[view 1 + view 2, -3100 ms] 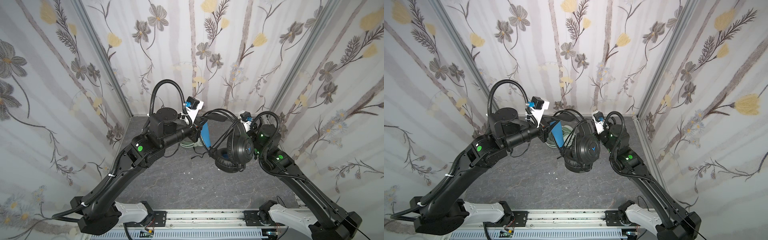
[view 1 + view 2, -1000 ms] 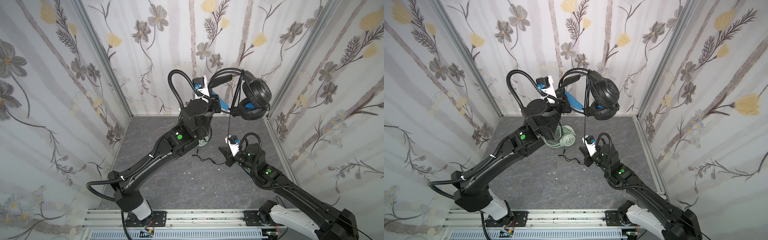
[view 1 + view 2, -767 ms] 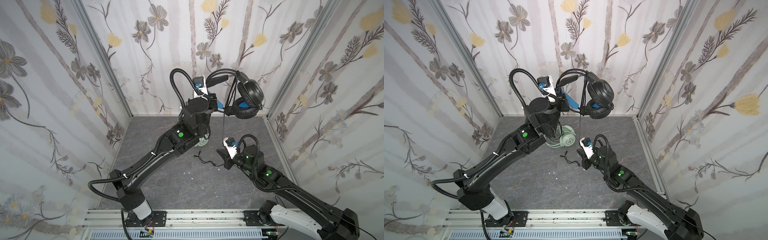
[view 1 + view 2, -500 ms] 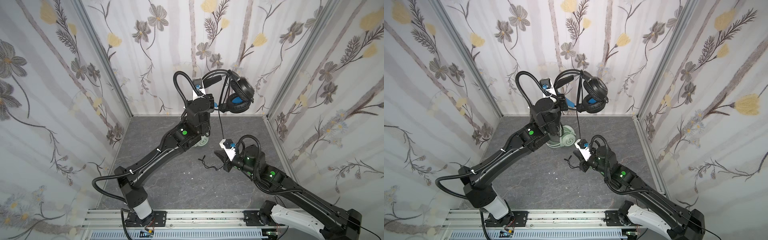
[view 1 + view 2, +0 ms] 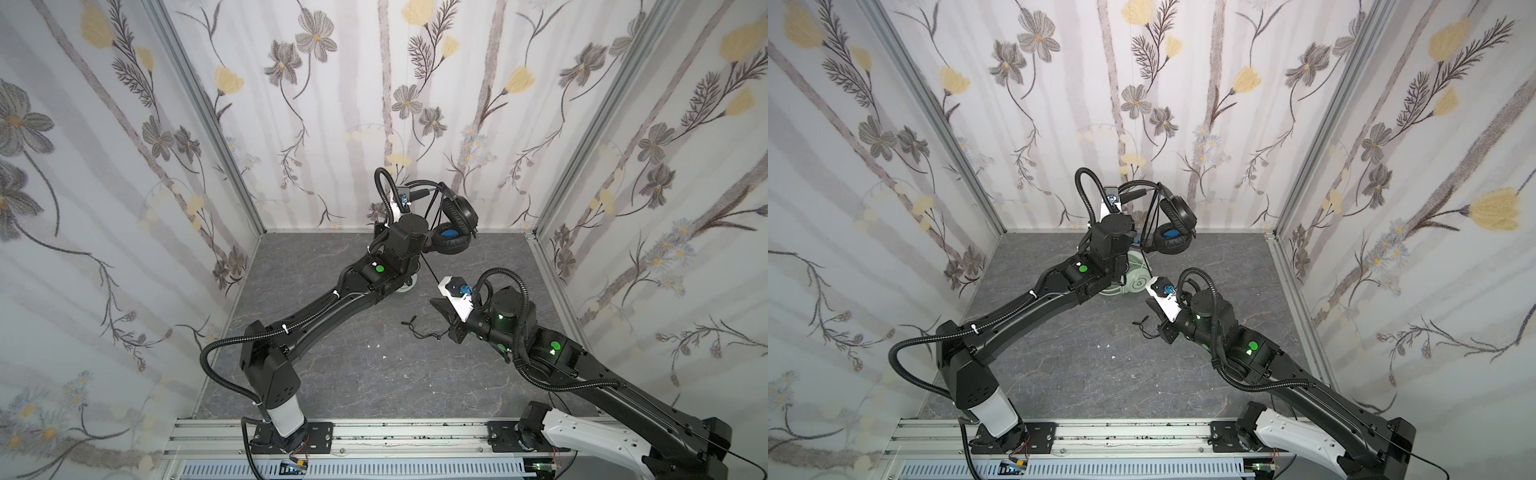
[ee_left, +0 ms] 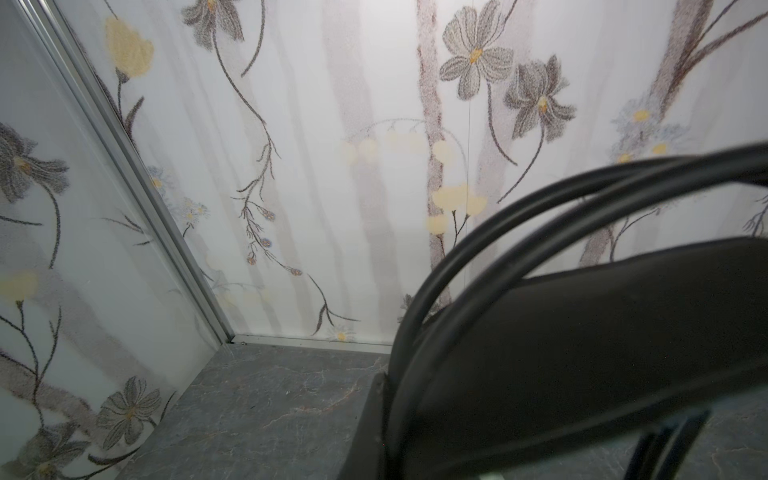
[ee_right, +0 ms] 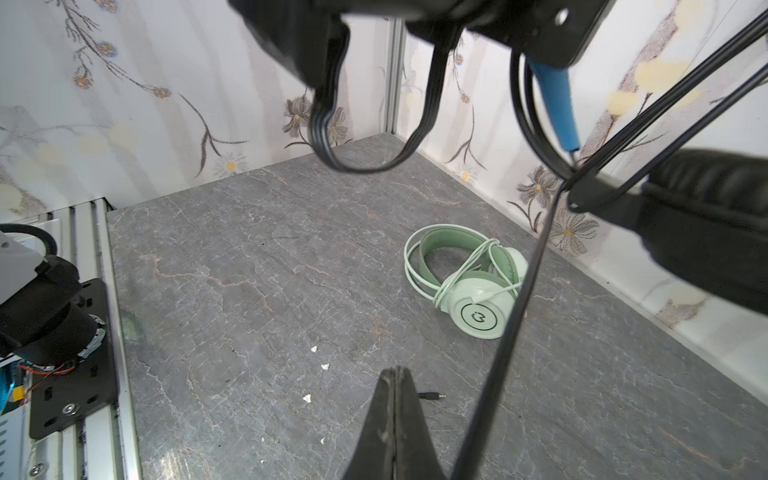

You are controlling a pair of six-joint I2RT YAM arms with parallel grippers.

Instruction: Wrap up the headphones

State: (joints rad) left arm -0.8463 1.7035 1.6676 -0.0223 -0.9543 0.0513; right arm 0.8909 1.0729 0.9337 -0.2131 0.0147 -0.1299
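Okay, black headphones [image 5: 459,212] are up in the air at the back of the cell, hanging by the headband from my left gripper [image 5: 1136,193], close to the back wall [image 5: 332,124]. That gripper is clamped on the headband, and in the left wrist view the band's black arcs sweep right across the frame. In both top views the lower earcup shows its blue inside, and the blue inner headband [image 7: 559,108] shows in the right wrist view.

The black cable [image 7: 511,324] drops from the headphones in a straight slanting line and runs just beside my right gripper [image 7: 396,372]. That one has its jaws pressed flat together, with no gap between them. I can't see the cable between them; it passes along one side and out of the wrist view. The cable's loose end lies on the tabletop [image 7: 249,270], with the plug [image 7: 432,395] flat on the grey marbled surface just beyond the gripper's tip.

Mint-green headphones [image 7: 469,282] lie flat on the tabletop below the raised pair, near the back wall, with their whitish cable [image 7: 462,271] looped around the headband and over the earcups. In both top views my left arm [image 5: 332,301] covers part of them, more in one than in its twin. A few white specks [image 7: 314,349] sit on the tabletop nearer to me, apart from both headsets.
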